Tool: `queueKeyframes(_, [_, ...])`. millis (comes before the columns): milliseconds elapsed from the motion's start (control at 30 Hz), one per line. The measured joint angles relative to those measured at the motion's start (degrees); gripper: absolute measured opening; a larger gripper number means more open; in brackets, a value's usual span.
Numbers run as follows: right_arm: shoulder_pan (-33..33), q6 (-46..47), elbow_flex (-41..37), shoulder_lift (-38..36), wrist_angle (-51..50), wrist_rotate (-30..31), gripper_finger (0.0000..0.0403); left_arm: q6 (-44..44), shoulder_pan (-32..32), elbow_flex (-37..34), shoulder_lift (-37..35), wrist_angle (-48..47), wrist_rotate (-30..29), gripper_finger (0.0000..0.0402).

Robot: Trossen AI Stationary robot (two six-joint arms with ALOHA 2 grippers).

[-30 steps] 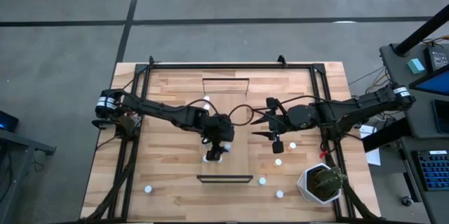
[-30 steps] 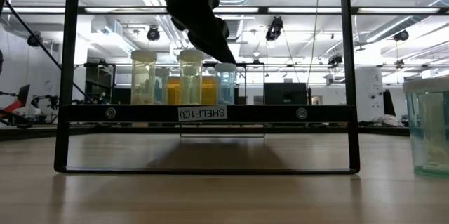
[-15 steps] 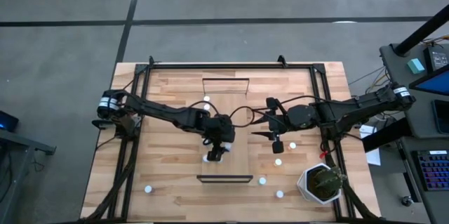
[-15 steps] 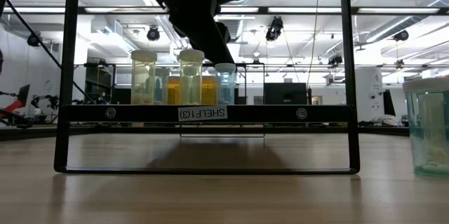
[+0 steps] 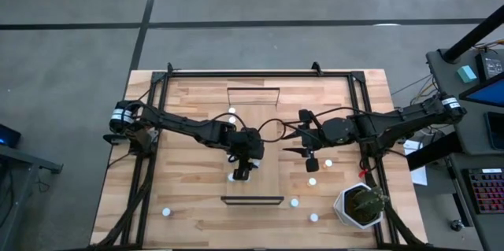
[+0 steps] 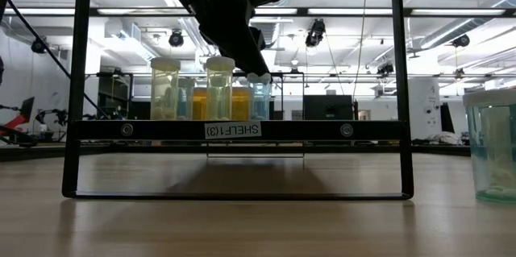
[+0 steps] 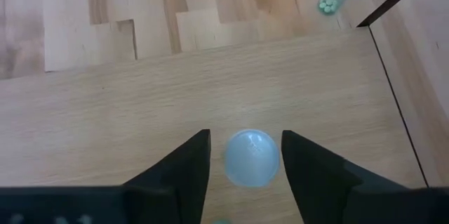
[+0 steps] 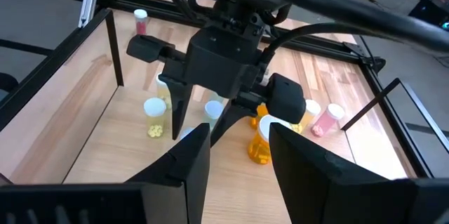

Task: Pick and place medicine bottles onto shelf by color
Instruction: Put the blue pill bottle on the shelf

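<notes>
The counter (image 5: 189, 196) carries the shelf (image 7: 105, 133), a light plank at its middle. Above it the left pincer (image 7: 242, 164) straddles a white-capped medicine bottle (image 7: 251, 157) standing on the shelf, fingers parted, not touching. The right pincer (image 8: 235, 147), open and empty, hovers just beside.

You have two arms over the counter (image 5: 189, 196), each with one claw. From above you can count seven white-capped bottles (image 5: 313, 182) clear of the arms, one shelf (image 5: 252, 180), and one potted plant (image 5: 361, 204). At counter level, three pale bottles (image 6: 164, 88) show in a row on the shelf.
</notes>
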Motion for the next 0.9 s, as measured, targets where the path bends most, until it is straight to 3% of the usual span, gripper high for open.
queueKeyframes(500, [0.0, 0.0, 0.0, 0.0, 0.0, 0.0, 0.0137, -0.7, 0.0, 0.0, 0.0, 0.2, 0.2, 0.0113])
queueKeyframes(900, [0.0, 0.0, 0.0, 0.0, 0.0, 0.0, 0.0137, -1.4, -0.8, 0.0, -1.3, -1.0, 0.4, 0.0107])
